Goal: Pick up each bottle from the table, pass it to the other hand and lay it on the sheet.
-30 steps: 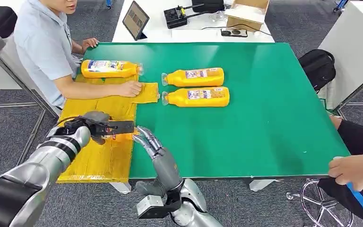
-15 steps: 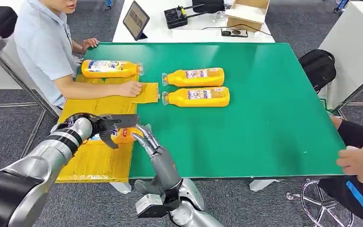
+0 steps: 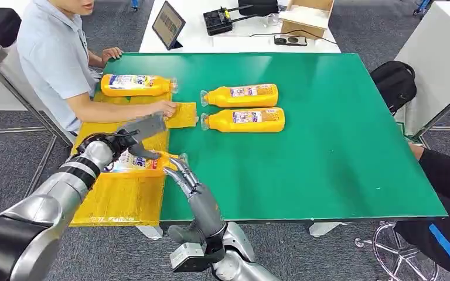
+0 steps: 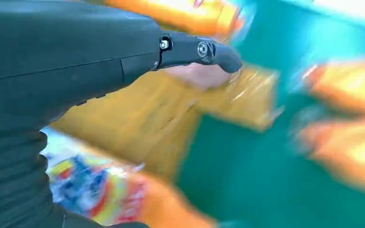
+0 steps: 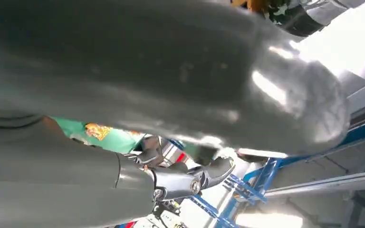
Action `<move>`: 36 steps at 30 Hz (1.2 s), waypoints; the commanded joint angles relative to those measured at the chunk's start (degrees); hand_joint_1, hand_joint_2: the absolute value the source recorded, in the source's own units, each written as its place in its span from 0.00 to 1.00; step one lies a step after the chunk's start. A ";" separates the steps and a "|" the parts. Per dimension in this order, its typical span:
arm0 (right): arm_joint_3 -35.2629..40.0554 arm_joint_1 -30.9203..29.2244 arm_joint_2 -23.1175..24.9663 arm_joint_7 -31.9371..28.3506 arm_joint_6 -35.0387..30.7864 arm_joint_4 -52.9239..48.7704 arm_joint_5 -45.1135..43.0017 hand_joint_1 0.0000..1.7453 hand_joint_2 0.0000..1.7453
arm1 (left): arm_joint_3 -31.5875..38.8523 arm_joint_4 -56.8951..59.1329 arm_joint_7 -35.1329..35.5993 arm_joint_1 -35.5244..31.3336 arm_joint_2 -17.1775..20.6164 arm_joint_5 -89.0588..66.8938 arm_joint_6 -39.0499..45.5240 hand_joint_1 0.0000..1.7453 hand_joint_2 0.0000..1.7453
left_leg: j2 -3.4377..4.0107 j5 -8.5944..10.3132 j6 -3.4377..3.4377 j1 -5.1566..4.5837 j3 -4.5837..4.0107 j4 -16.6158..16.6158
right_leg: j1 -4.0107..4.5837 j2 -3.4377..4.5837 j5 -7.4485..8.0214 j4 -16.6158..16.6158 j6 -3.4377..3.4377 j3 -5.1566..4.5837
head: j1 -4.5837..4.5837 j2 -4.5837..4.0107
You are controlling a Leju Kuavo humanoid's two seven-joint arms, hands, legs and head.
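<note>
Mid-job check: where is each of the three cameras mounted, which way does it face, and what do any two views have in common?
Head view: high on the body, looking forward and down at the green table; both silver arms, left hand, right hand.
Left wrist view: behind the left hand, facing the yellow sheet, blurred.
Right wrist view: behind the right hand, angled upward at blue framing.
Shared: head and left wrist views both show the released bottle on the sheet.

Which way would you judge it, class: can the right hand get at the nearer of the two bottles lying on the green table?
Probably yes. The right hand holds nothing, and bare green table lies between it and the nearer bottle; nothing stands in its way.
</note>
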 commanded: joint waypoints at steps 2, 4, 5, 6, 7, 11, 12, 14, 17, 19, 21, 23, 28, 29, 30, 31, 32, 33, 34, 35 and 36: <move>0.37 1.06 -3.36 -1.95 -1.06 -2.13 -1.12 0.00 0.00 | 8.29 -23.34 -1.52 12.05 -0.92 16.16 -1.00 0.00 1.00 | 0.01 -0.06 0.09 -0.02 0.21 -0.09 | 0.02 -0.05 -0.05 -0.11 -0.10 0.21 | 0.00 0.00; -1.18 2.04 -3.43 -1.95 -0.64 -1.64 0.91 0.00 0.00 | 7.90 -32.04 0.01 17.65 -0.23 21.98 -0.56 0.00 1.00 | 0.05 -0.07 0.11 -0.06 0.25 -0.10 | -0.02 -0.02 -0.06 -0.10 -0.11 0.23 | -0.02 0.00; -1.68 2.06 -3.40 -1.95 -1.08 -0.33 1.92 0.00 0.00 | 8.58 -33.69 -0.11 19.08 -0.58 23.45 -0.15 0.00 1.00 | 0.09 -0.10 0.13 -0.04 0.38 -0.16 | 0.01 0.00 -0.07 -0.18 -0.15 0.35 | 0.02 0.00; -4.57 2.82 -3.23 -1.95 -0.77 0.96 5.17 0.00 0.00 | 8.84 -39.52 0.36 23.26 -0.67 26.74 1.85 0.00 1.00 | 0.11 -0.09 0.10 -0.03 0.32 -0.14 | 0.01 0.03 -0.05 -0.16 -0.12 0.29 | 0.00 0.00; -6.51 3.64 -3.97 -1.64 -1.16 0.24 7.60 0.00 0.00 | 9.87 -43.60 0.82 26.70 -1.66 29.61 3.92 0.00 1.00 | 0.10 -0.04 0.06 -0.07 0.19 -0.13 | -0.05 0.06 -0.01 -0.12 -0.06 0.14 | -0.02 0.00; -16.13 9.39 -6.20 -1.95 0.03 -9.83 9.27 0.00 1.00 | 9.11 -54.75 0.53 36.87 -3.21 35.04 12.35 0.00 1.00 | 0.06 -0.15 0.13 -0.09 0.37 -0.17 | -0.04 -0.02 -0.10 -0.21 -0.11 0.33 | 0.00 0.00; -17.78 11.31 -6.88 -1.95 -2.79 -15.08 7.90 0.00 1.00 | 10.12 -56.81 -0.06 39.03 -4.40 37.85 14.61 0.00 1.00 | 0.03 -0.13 0.11 -0.08 0.27 -0.14 | -0.04 -0.05 -0.09 -0.19 -0.08 0.24 | -0.02 0.00; -20.74 14.15 -7.99 -1.95 -6.33 -21.63 7.13 0.00 1.00 | 9.88 -60.62 -0.43 42.88 -4.66 40.34 16.51 0.00 1.00 | -0.02 -0.18 0.14 -0.09 0.22 -0.06 | -0.05 -0.12 -0.16 -0.14 -0.09 0.23 | 0.02 0.00; -30.58 18.67 -3.75 -1.95 -6.80 -30.97 8.31 0.00 1.00 | 9.71 -64.80 -2.45 47.70 -4.97 38.63 19.98 0.00 1.00 | 0.01 -0.16 0.10 -0.14 -0.03 0.02 | -0.10 -0.06 -0.15 -0.01 -0.08 -0.04 | -0.02 0.00; -35.05 19.73 -2.10 -1.95 -6.80 -31.67 11.67 0.00 1.00 | 10.35 -67.11 -3.88 50.40 -5.32 36.12 22.86 0.00 1.00 | 0.02 -0.23 0.12 -0.14 0.08 0.02 | -0.08 -0.06 -0.20 -0.03 -0.13 0.07 | 0.00 0.00; -37.25 19.78 -3.01 -1.13 -6.80 -27.20 14.14 0.00 1.00 | 11.25 -69.20 -4.10 52.93 -5.59 36.07 23.72 0.00 1.00 | 0.09 -0.30 0.14 -0.11 0.19 -0.01 | -0.05 -0.01 -0.20 -0.08 -0.16 0.17 | 0.00 0.00; -37.66 18.71 -7.42 3.51 -5.79 -19.73 20.76 0.00 1.00 | 12.15 -70.78 -4.89 55.50 -5.15 33.42 25.07 0.00 1.00 | 0.04 -0.23 0.12 -0.07 0.17 -0.07 | -0.01 -0.04 -0.13 -0.19 -0.12 0.15 | -0.02 0.00; -41.53 15.29 -10.51 6.36 -3.78 -8.19 27.28 0.00 1.00 | 11.74 -72.62 -5.39 56.72 -5.10 26.85 26.16 0.00 1.00 | 0.00 -0.20 0.16 -0.05 0.28 -0.14 | 0.01 -0.08 -0.15 -0.31 -0.04 0.33 | -0.02 0.00; -41.98 14.42 -10.68 7.78 -2.88 -7.06 28.04 0.00 1.00 | 11.42 -72.56 -4.81 56.54 -5.30 25.18 26.77 0.00 1.00 | -0.06 -0.17 0.14 -0.06 0.17 -0.10 | -0.01 -0.12 -0.15 -0.26 -0.01 0.22 | 0.00 0.00; -41.94 13.46 -11.00 9.24 -1.17 -5.96 28.62 0.00 1.00 | 11.17 -72.29 -4.41 56.30 -5.42 23.69 27.44 0.00 1.00 | -0.05 -0.16 0.12 -0.08 0.11 -0.08 | -0.04 -0.08 -0.15 -0.21 0.02 0.15 | -0.02 0.00; -42.26 11.43 -11.17 12.91 1.44 -3.69 29.89 0.00 1.00 | 10.93 -71.39 -3.11 55.46 -5.60 22.45 27.47 0.00 1.00 | -0.04 -0.19 0.16 -0.07 0.21 -0.09 | -0.01 -0.08 -0.16 -0.25 -0.03 0.29 | -0.02 0.00; -42.46 10.35 -11.02 13.18 2.00 -2.77 30.13 0.00 1.00 | 10.89 -70.89 -2.92 54.88 -5.75 22.34 27.55 0.00 1.00 | -0.01 -0.17 0.14 -0.08 0.16 -0.08 | -0.03 -0.04 -0.13 -0.22 0.00 0.23 | -0.02 0.00; -42.05 8.96 -11.23 13.47 3.07 -0.88 30.80 0.00 1.00 | 10.73 -70.21 -2.35 54.29 -5.72 22.55 27.18 0.00 1.00 | 0.01 -0.15 0.12 -0.08 0.07 -0.06 | -0.04 0.01 -0.10 -0.18 0.03 0.14 | -0.02 0.00; -42.16 7.19 -11.18 13.72 4.49 1.44 30.47 0.00 1.00 | 10.44 -68.96 -2.12 53.07 -5.71 22.68 26.87 0.00 1.00 | 0.05 -0.17 0.14 -0.08 0.17 -0.09 | -0.03 0.02 -0.10 -0.21 -0.01 0.23 | -0.02 0.00; -42.12 6.31 -11.08 13.75 5.03 2.71 30.34 0.00 1.00 | 10.36 -68.51 -2.16 52.67 -5.81 22.67 27.00 0.00 1.00 | 0.03 -0.13 0.12 -0.08 0.11 -0.08 | -0.03 0.00 -0.08 -0.20 0.01 0.17 | 0.00 0.00; -41.16 4.81 -11.45 13.74 5.87 4.79 31.38 0.00 1.00 | 9.95 -67.64 -1.89 51.77 -5.68 22.70 26.59 0.00 1.00 | 0.02 -0.11 0.12 -0.09 0.11 -0.09 | -0.05 -0.01 -0.07 -0.18 0.02 0.15 | -0.02 0.00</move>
